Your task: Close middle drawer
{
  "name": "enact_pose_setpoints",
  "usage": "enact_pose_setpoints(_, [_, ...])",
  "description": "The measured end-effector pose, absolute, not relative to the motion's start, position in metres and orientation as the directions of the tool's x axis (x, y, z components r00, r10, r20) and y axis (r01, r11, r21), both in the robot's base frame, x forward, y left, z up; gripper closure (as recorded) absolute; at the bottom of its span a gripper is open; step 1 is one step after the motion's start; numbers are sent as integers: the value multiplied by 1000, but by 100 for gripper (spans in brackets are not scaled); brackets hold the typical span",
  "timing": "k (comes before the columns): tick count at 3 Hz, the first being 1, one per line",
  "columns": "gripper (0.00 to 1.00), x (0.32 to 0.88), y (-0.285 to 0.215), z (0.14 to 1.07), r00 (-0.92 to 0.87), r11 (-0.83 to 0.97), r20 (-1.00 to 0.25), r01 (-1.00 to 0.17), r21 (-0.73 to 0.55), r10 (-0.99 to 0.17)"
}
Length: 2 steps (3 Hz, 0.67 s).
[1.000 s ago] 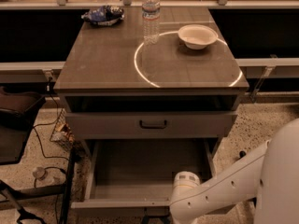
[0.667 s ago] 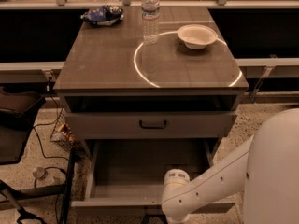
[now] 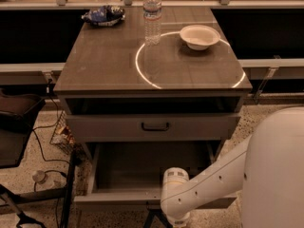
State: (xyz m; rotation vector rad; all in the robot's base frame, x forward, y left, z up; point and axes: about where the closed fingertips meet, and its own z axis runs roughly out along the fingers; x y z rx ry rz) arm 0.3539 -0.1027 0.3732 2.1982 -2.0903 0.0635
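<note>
The middle drawer (image 3: pixel 118 197) is pulled far out below the upper drawer front (image 3: pixel 109 126), which carries a dark bar handle (image 3: pixel 155 126). The middle drawer's deep grey box (image 3: pixel 142 163) looks empty, and its front runs along the bottom of the camera view with its handle hidden. My white arm (image 3: pixel 199 189) reaches from the lower right across the drawer's front right part. The gripper (image 3: pixel 154 219) shows only as a dark shape at the bottom edge, just in front of and below the drawer front near its middle.
On the cabinet top (image 3: pixel 104 65) stand a water bottle (image 3: pixel 152 15), a white bowl (image 3: pixel 199 36) and a chip bag (image 3: pixel 103 15). A dark chair (image 3: pixel 16 122) and cables (image 3: pixel 42 146) lie at the left. A shelf (image 3: pixel 275 63) runs behind.
My arm has swung left across the front of the open drawer and fills more of the lower right. The drawer has moved in a little.
</note>
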Motion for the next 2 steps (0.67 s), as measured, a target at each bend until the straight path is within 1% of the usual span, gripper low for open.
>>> enact_pose_setpoints(2, [100,362,-102,370,45,-41,95,-998,40,-995])
